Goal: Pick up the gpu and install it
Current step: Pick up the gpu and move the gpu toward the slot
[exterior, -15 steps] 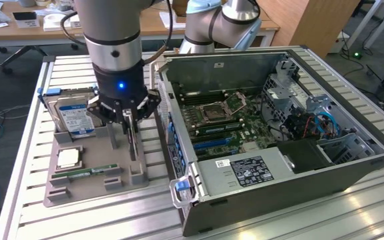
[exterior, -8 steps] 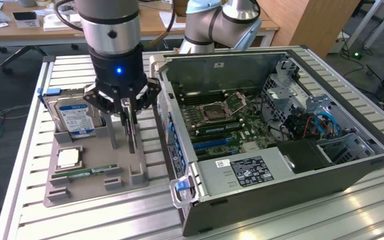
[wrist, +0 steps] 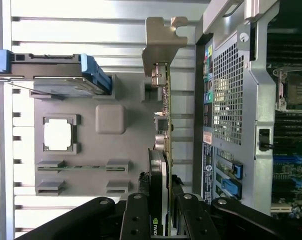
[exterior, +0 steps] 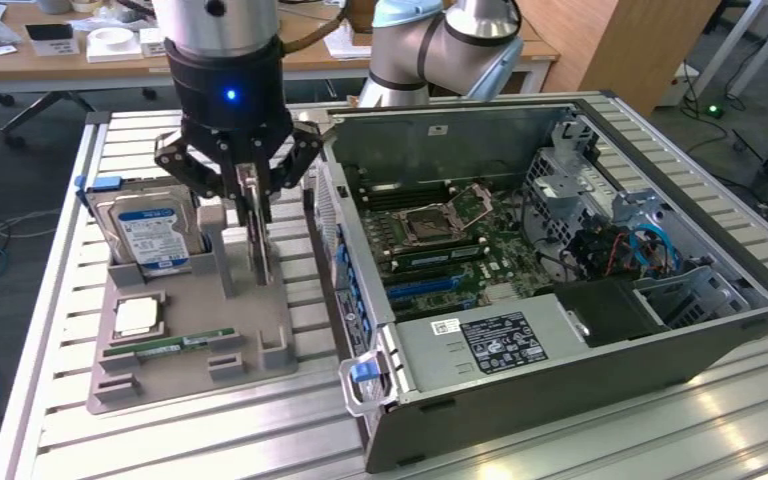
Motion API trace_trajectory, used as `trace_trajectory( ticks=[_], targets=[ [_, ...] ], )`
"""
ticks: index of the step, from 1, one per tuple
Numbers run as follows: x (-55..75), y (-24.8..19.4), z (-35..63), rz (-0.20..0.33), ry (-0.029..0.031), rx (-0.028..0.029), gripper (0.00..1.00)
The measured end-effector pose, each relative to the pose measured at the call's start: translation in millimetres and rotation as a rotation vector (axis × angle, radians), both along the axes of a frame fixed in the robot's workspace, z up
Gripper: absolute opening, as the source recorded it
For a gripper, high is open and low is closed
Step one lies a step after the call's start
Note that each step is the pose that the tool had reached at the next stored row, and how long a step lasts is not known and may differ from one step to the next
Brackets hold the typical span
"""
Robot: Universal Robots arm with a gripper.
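The fingers [wrist: 137,221] are pinched narrow on the upper edge of the gpu [wrist: 162,175], one on each flat face. The card stands on edge between them over its slot in the grey holder [exterior: 171,370]. Its silver bracket [wrist: 161,42] points away from the wrist. I can't tell whether its lower edge has cleared the slot.

To my eye the lift wants to be dead vertical, so the card doesn't bind against the slot walls. The grip looks thin, so a slow rise with no twisting seems wise, or the board may pivot.

The hard drive [exterior: 151,235] stands near on one side. The open case [exterior: 491,130] sits just beside the holder on the desk [exterior: 624,440], so sideways travel should wait for height.
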State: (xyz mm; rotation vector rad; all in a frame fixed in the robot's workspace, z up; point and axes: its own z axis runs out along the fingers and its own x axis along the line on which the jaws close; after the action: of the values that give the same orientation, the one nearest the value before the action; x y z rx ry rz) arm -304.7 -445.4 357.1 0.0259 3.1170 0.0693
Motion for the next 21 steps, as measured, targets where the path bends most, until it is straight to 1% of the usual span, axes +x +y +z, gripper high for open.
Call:
trace_trajectory(
  ticks=[4, 11, 16, 21],
  targets=[
    [0.0, 0.0, 17.6, 0.000, 0.0001, -0.0001, 0.27],
    [0.0, 0.0, 43.8, 0.000, 0.0000, 0.0000, 0.27],
    [0.0, 0.0, 55.2, 0.000, 0.0000, 0.0000, 0.27],
    [0.0, 0.0, 56.6, 0.000, 0.0000, 0.0000, 0.27]
  ],
)
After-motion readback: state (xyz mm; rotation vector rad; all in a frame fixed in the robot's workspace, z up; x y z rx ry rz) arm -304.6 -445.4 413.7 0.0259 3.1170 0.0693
